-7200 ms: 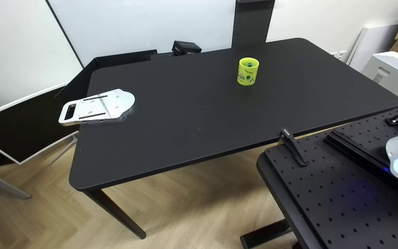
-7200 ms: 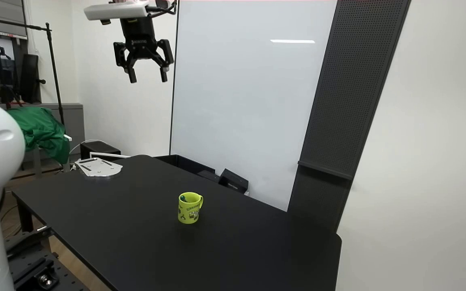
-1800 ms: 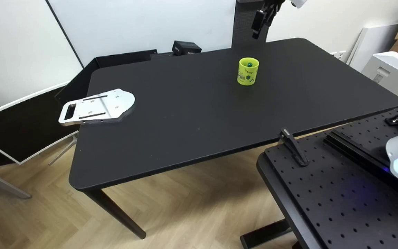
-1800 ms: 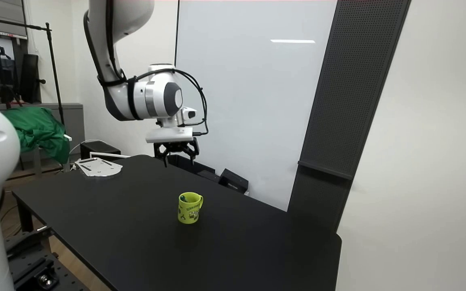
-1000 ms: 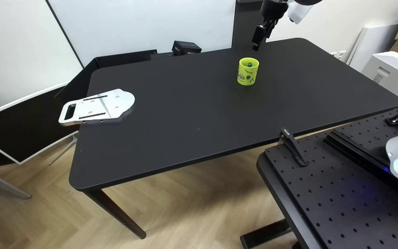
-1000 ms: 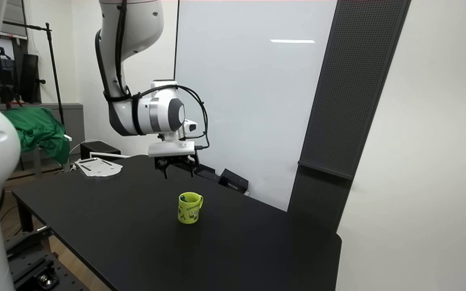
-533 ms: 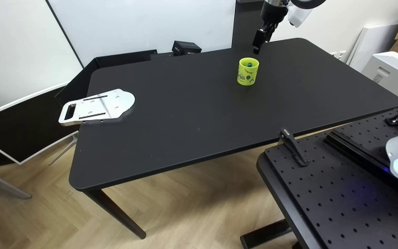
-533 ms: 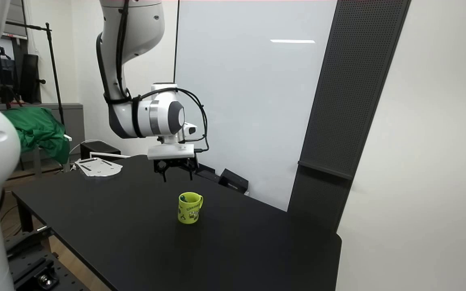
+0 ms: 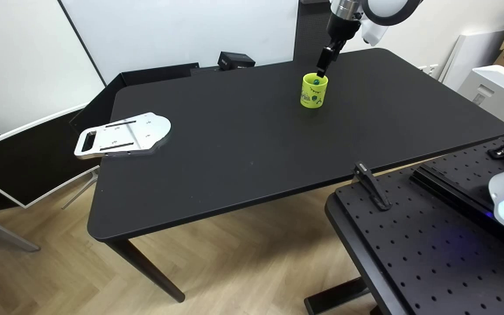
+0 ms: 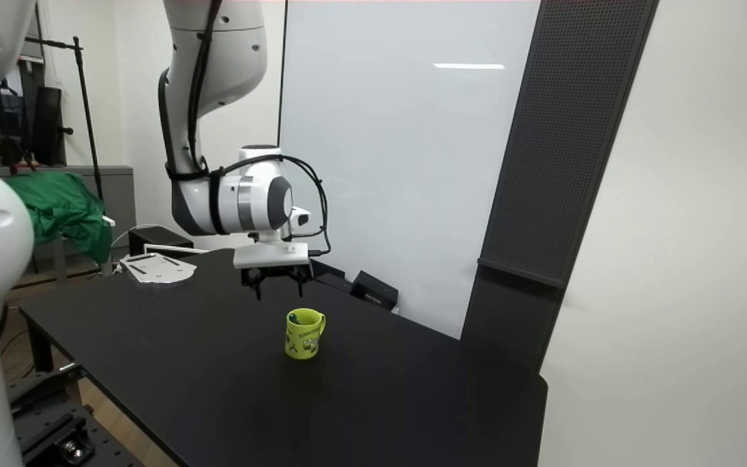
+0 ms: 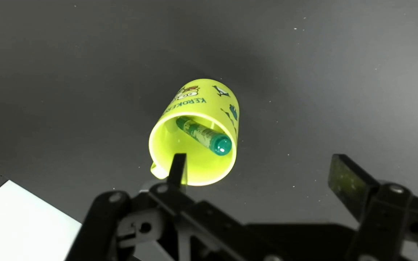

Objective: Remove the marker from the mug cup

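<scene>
The yellow-green mug cup [image 9: 311, 97] stands upright on the black table, also seen in an exterior view [image 10: 301, 340] and in the wrist view [image 11: 214, 103]. The green marker [image 11: 202, 135] leans inside it, its rounded teal end near the rim. Only that end shows in both exterior views [image 9: 316, 82] [image 10: 293, 318]. My gripper [image 10: 280, 296] is open and empty, above and a little behind the mug, pointing down. In the wrist view, the gripper [image 11: 258, 157] has its left finger overlapping the mug's near rim and its right finger over bare table.
A flat white-and-grey plate [image 9: 125, 134] lies at the table's far end, overhanging the edge. A white board stands behind the black table [image 9: 217, 157]. A black box [image 9: 235, 60] sits behind the table's back edge. A perforated black base table [image 9: 435, 245] adjoins the front.
My gripper has come down from high above the table to near the mug's height, still open. In the last second it moved lower and nearer the mug. Mug and marker have not moved.
</scene>
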You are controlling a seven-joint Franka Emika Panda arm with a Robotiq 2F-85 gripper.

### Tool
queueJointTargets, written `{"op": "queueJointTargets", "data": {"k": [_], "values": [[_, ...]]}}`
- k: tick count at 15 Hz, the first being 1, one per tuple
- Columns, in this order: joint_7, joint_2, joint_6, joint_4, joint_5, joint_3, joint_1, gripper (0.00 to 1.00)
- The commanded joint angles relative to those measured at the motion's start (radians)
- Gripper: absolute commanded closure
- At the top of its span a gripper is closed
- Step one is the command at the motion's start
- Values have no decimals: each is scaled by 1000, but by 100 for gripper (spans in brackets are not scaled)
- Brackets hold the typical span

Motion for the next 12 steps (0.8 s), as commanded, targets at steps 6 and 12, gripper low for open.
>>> {"op": "queueJointTargets", "data": {"k": [6,12], "values": [[-52,82,36,23,-112,-90,40,0],[-48,133,93,51,-182,-165,87,0]]}}
